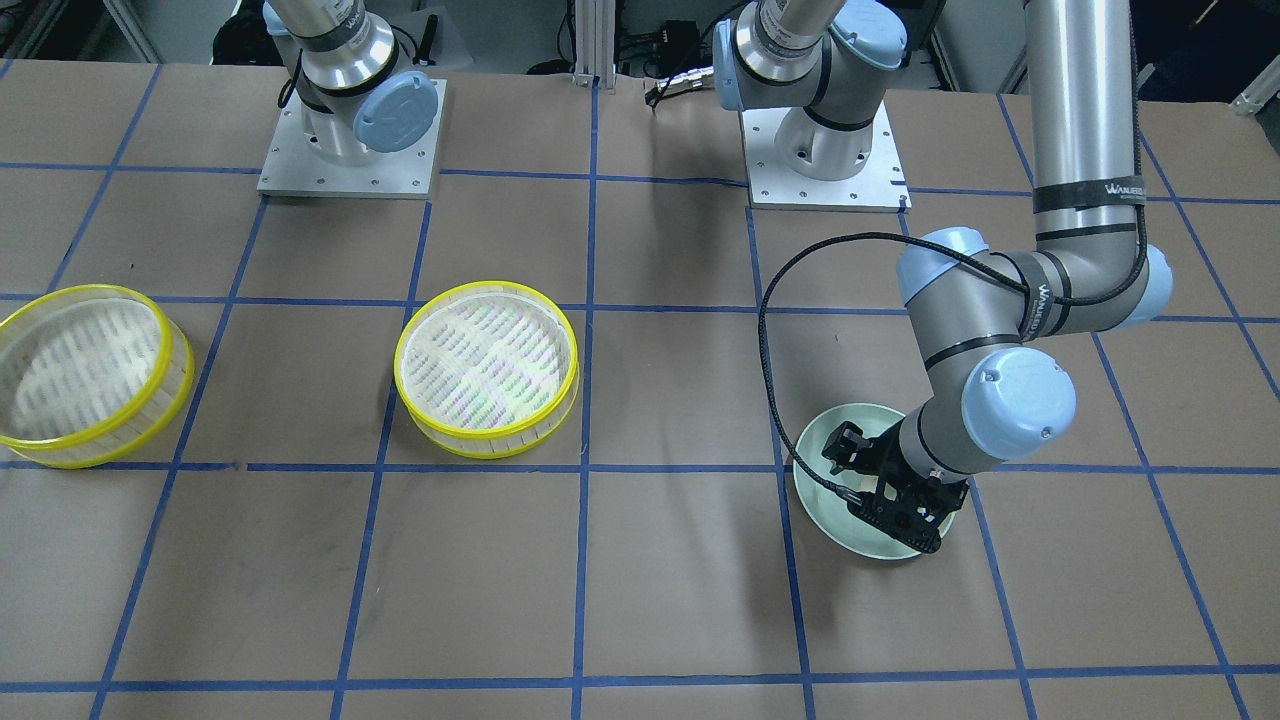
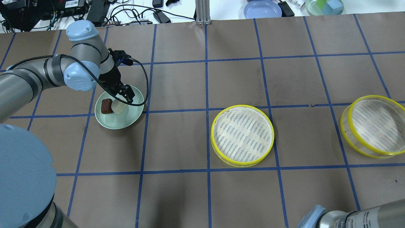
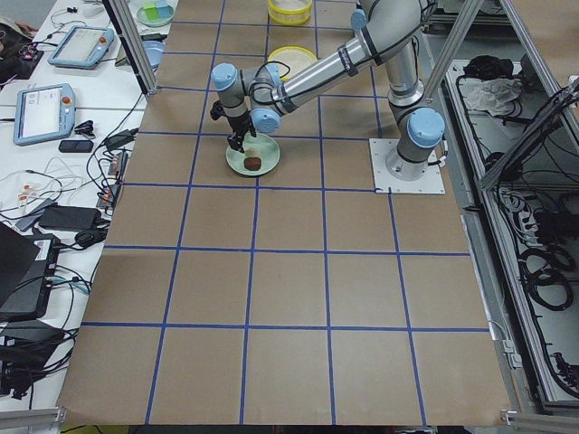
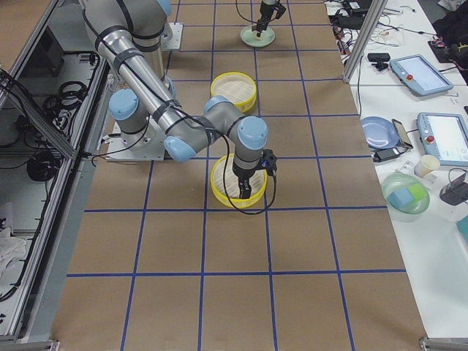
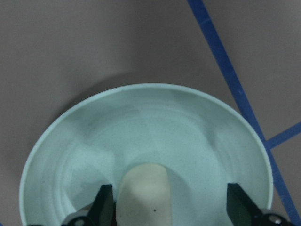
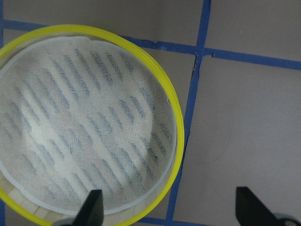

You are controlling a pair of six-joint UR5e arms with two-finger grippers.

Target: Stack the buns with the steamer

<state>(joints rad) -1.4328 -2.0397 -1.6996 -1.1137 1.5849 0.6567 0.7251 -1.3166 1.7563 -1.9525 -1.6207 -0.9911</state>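
Note:
The cream-white bun (image 2: 118, 108) and the dark reddish-brown bun (image 2: 106, 106) lie side by side on a pale green plate (image 2: 126, 122) at the table's left. My left gripper (image 2: 122, 95) is open and low over the plate. In the left wrist view the cream bun (image 5: 143, 193) sits between the fingertips (image 5: 104, 205), close to the left one. Two yellow-rimmed steamer trays stand apart, one in the middle (image 2: 242, 135) and one at the far right (image 2: 373, 126). My right gripper (image 6: 171, 212) is open and empty, high above the right tray (image 6: 84, 127).
Blue tape lines grid the brown table. A blue plate (image 2: 262, 9) and a bowl of blocks (image 2: 324, 6) sit beyond the far edge. The arm bases (image 1: 345, 150) stand at the robot's side. The left arm's cable (image 2: 144, 82) loops by the plate.

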